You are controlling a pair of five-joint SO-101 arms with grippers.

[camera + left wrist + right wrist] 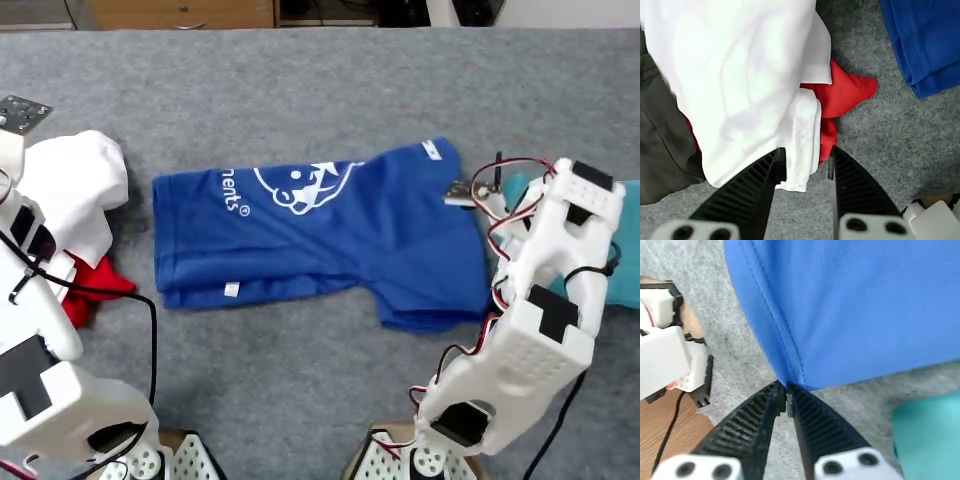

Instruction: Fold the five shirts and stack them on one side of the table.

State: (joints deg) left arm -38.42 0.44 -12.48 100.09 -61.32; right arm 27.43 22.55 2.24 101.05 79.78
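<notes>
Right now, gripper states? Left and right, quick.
Left gripper: open, fingers either side of a hem of the white shirt.
Right gripper: closed on the edge of the blue shirt.

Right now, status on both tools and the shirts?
Right tool shut on blue shirt hem. Left tool open at white shirt edge. Red shirt under the white one; teal shirt near right tool.
</notes>
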